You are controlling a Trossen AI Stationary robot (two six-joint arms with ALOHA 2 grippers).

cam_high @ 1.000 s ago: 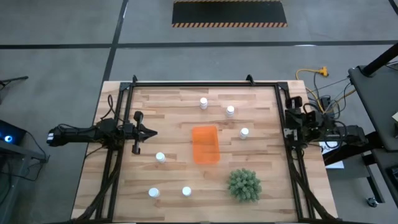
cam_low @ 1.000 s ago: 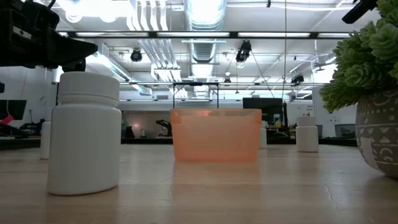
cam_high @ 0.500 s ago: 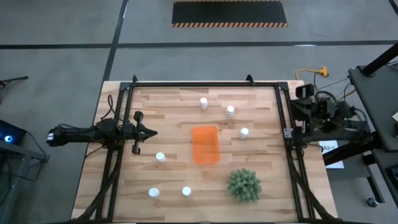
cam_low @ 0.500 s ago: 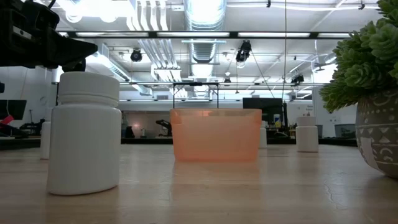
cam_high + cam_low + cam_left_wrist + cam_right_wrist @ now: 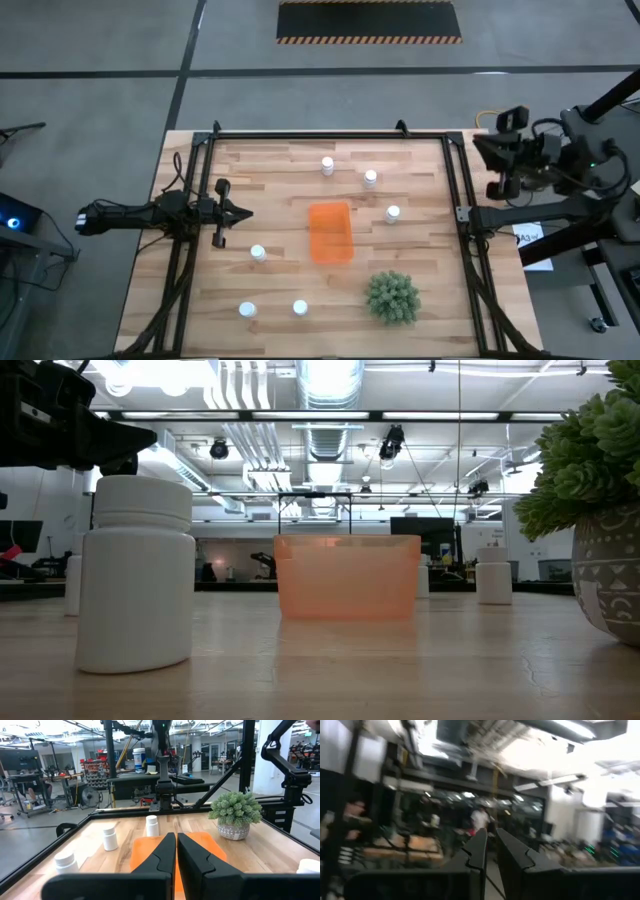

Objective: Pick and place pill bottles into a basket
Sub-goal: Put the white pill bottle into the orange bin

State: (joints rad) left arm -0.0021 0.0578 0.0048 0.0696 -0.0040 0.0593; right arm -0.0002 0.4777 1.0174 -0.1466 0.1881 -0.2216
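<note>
Plainly, the left gripper (image 5: 243,211) hung at the table's left edge with its fingers (image 5: 162,851) pressed together on nothing, aimed across the boards at the basket (image 5: 331,232). The right gripper (image 5: 483,146) was raised off the table's right side, past the frame, its fingers likewise nearly touching and empty.

The basket sat near the table's middle with nothing in it. Six bottles stood upright and well apart around it: one (image 5: 258,253) nearest the left gripper, two (image 5: 247,310) (image 5: 300,307) near the front edge, and three (image 5: 327,165) (image 5: 371,178) (image 5: 393,213) on the far and right side.

The bottles looked light, stiff and smooth, so likely easy to tip or let slip; a squeeze across the body just under the cap would probably hold best. The basket seemed light too and might slide if bumped.

A potted plant (image 5: 392,297) stood near the basket's front right corner, near enough to crowd a reach from the right arm.
</note>
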